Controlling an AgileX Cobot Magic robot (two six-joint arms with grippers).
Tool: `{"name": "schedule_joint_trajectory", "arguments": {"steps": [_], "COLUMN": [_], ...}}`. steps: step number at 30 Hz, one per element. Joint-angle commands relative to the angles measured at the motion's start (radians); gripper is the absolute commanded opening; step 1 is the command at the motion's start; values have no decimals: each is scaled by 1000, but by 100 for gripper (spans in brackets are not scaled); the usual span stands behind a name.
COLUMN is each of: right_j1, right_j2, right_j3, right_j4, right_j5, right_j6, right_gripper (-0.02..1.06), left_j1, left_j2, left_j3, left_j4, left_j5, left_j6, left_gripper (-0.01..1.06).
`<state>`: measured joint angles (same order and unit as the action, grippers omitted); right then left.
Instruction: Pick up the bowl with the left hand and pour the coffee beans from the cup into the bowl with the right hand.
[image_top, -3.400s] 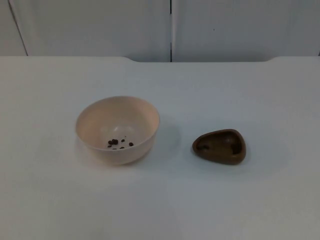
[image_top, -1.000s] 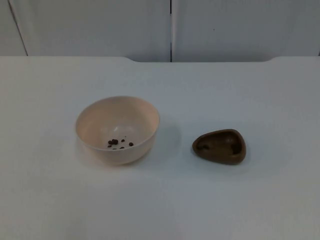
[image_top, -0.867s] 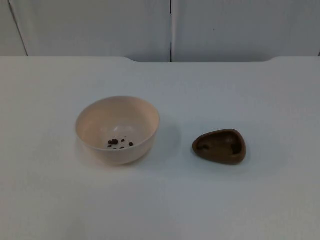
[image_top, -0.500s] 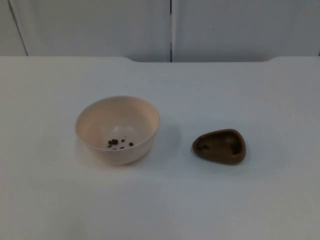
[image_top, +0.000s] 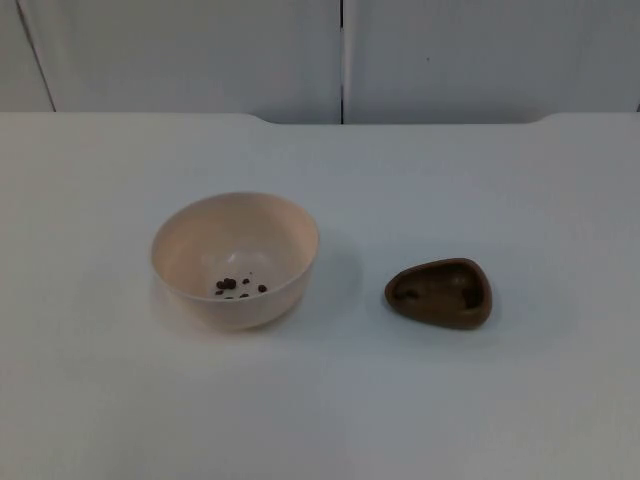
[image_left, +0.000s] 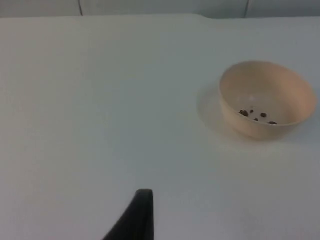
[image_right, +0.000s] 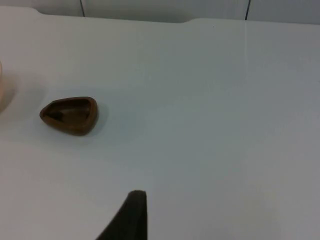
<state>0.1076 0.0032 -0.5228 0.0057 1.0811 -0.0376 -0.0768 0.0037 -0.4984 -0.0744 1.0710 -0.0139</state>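
My round, cream-coloured plastic bowl (image_top: 236, 258) stands upright on the white bench (image_top: 420, 400), towards my left side. A few dark brown coffee beans (image_top: 236, 288) lie scattered at its bottom. To its right, well apart from it, sits the small brown cup (image_top: 440, 293), a rounded-triangle shape, resting on the bench with its opening upward. Inside the cup I see dark hollows, but I cannot tell whether any beans lie in it. Behind both, the bench ends at the grey partition wall (image_top: 200, 55), which has a dark vertical seam.

From my left wrist the bowl (image_left: 266, 99) is ahead of me and off to the side, with the beans (image_left: 256, 115) visible inside it. My left hand (image_left: 136, 215) hangs over bare bench, well apart from the bowl; one black fingertip (image_left: 142, 202) shows, and I cannot tell how wide that hand stands.

From my right wrist the cup (image_right: 70, 115) sits ahead and to the side, apart from my right hand (image_right: 129, 216), which hangs over bare bench with nothing touching it. One black fingertip (image_right: 134, 204) shows there too, and I cannot tell whether that hand is wide or narrow. Both arms wait away from their things
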Motion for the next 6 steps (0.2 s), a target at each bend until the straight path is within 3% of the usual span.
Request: {"name": "schedule_joint_trajectory", "arguments": {"steps": [1, 6], "right_j1": [-7, -7], "right_j2": [-3, -3], "right_j3": [6, 6], "right_j4": [2, 2], "right_j5": [-4, -4], "right_j6": [1, 1], "right_gripper": [105, 105], "left_j1": [36, 103], "left_j2": [-4, -4], "left_j3": [5, 5], "left_j4": [9, 9], "left_j5": [-1, -1], "left_j6": [-4, -4], "left_gripper": [105, 105]}}
